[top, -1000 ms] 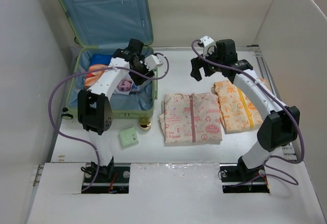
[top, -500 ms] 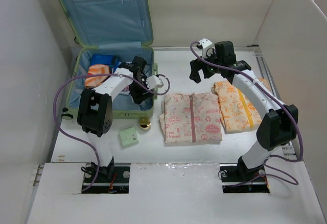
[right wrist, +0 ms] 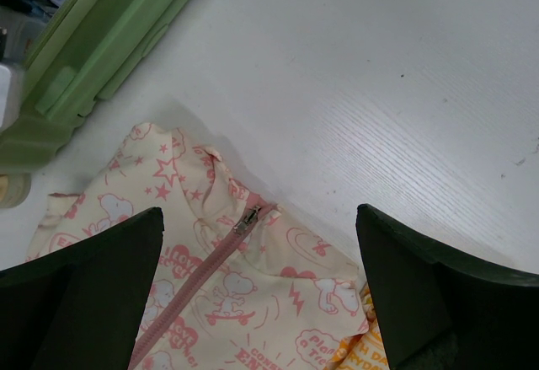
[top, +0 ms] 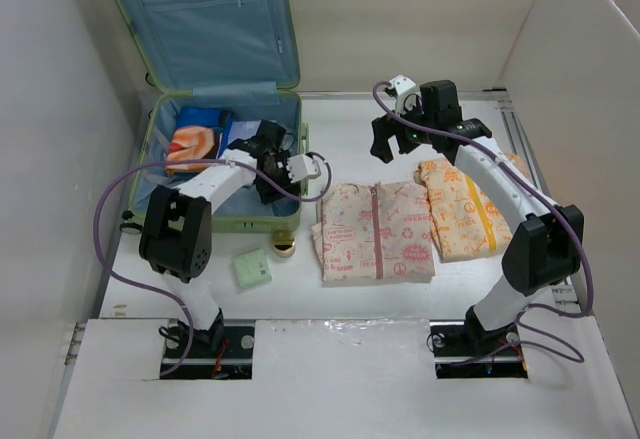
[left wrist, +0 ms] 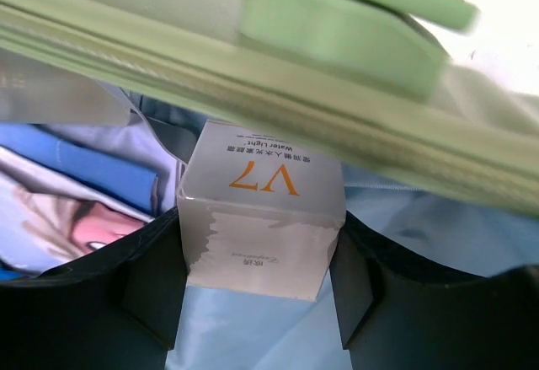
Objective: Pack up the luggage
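The suitcase (top: 225,224) is lying open on the table (top: 350,299), partly filled. The left gripper (left wrist: 253,286) is clamping a white box (left wrist: 261,210) inside it. The right gripper (right wrist: 253,218) is hanging wide open, empty, beside the suitcase. Still waiting outside it: a pink pouch (top: 375,231), an orange pouch (top: 462,209), a green packet (top: 252,267) and a jar (top: 286,249).

The left arm (top: 215,181) reaches forward, elbow bent low, and the left hand (top: 270,181) tips downward, clamped on a small white box (left wrist: 261,210). The right arm (top: 490,174) arches up and inward, and the right hand (top: 393,147) hangs with both fingers spread wide, holding nothing
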